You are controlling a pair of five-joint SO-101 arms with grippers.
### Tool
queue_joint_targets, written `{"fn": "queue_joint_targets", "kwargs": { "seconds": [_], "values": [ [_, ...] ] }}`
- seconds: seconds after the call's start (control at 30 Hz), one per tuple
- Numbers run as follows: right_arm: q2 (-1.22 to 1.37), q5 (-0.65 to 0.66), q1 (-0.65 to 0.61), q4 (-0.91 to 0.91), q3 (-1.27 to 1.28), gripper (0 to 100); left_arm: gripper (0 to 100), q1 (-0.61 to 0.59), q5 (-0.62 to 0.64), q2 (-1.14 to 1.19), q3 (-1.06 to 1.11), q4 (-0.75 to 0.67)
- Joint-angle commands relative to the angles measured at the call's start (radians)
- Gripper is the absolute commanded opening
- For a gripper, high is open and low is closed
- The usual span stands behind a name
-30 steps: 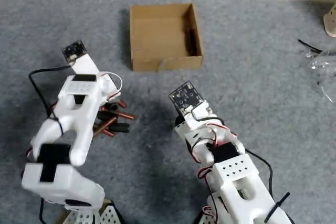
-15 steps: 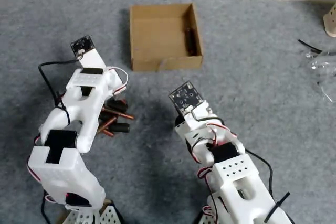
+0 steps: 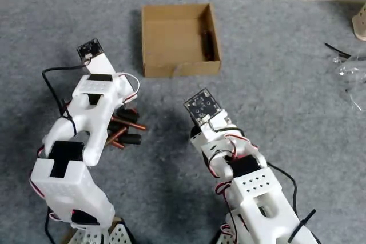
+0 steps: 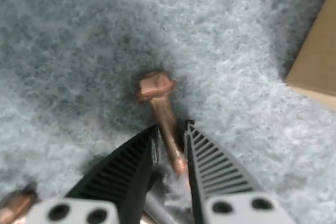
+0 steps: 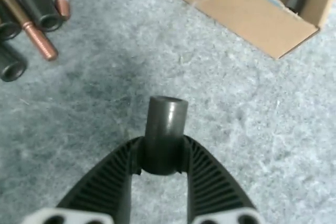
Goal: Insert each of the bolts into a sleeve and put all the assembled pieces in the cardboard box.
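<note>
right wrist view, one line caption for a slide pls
Right gripper clamped on a dark sleeve, open end outward, cardboard box and loose bolts beyond on grey carpet.

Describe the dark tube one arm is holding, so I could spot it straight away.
Find the cardboard box on the grey carpet; in front of it is the right gripper. Clamped between its black fingers is a short dark sleeve, open end pointing outward. Unlike the sleeves lying among the copper bolts, this one is gripped, apart from the pile.
</note>
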Motion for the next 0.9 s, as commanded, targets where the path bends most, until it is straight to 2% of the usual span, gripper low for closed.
{"fn": "queue_joint_targets", "kwargs": {
  "seconds": [0.0, 0.07, 0.17, 0.87],
  "values": [
    [-0.03, -0.002, 0.021, -0.035, -0.01, 0.4, 8, -0.018, 0.0, 0.001, -0.005, -0.005],
    [-0.03, -0.002, 0.021, -0.035, -0.01, 0.4, 7, -0.018, 0.0, 0.001, -0.005, -0.005],
    [-0.03, -0.002, 0.022, -0.035, -0.01, 0.4, 0, -0.018, 0.0, 0.001, -0.005, -0.005],
    [-0.031, -0.002, 0.022, -0.035, -0.01, 0.4, 1, -0.018, -0.011, -0.048, -0.012, 0.0]
  ]
}}
